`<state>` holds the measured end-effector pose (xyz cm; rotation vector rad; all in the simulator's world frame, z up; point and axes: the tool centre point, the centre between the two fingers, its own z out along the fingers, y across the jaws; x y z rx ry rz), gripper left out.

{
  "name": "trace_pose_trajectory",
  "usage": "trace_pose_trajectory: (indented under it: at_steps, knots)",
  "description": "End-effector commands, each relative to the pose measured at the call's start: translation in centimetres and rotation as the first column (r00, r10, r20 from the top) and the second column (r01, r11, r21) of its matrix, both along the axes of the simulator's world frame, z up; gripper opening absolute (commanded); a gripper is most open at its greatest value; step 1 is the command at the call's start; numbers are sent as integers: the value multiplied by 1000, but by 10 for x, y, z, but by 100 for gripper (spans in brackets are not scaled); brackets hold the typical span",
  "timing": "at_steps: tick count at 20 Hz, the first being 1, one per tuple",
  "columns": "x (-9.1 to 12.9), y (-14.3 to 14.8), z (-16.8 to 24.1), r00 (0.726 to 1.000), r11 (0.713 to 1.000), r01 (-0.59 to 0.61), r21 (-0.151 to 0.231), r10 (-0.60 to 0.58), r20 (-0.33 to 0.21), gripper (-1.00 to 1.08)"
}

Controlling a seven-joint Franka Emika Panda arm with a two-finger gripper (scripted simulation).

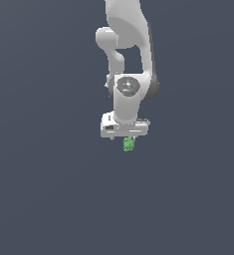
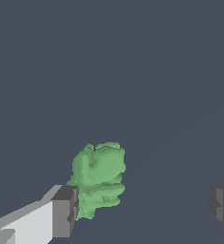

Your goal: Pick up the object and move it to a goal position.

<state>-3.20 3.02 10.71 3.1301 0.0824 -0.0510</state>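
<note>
The object (image 1: 129,144) is a tiny bright green lumpy item just under the white hand of the arm in the exterior view. In the wrist view the object (image 2: 98,177) lies between the two fingers, close against one dark-tipped finger (image 2: 65,210) and far from the other finger (image 2: 222,205). My gripper (image 2: 144,207) is open, with the jaws wide apart around the object and not closed on it. In the exterior view my gripper (image 1: 124,139) points straight down and its fingers are mostly hidden behind the hand.
A plain dark grey-blue surface (image 1: 49,199) fills both views. The white arm (image 1: 131,60) comes down from the top of the exterior view. No goal marker shows.
</note>
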Motion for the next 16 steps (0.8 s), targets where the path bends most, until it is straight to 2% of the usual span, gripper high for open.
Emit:
trace_pose_trajectory:
  at_steps: [1,8,16]
  knots:
    - [-6,13,-7,1000,1000,-24,4,24,12,100]
    - [-17,34,-16,998,998,-61,10,60,30,100]
    - [-18,35,-22,998,998,-63,11,63,30,100]
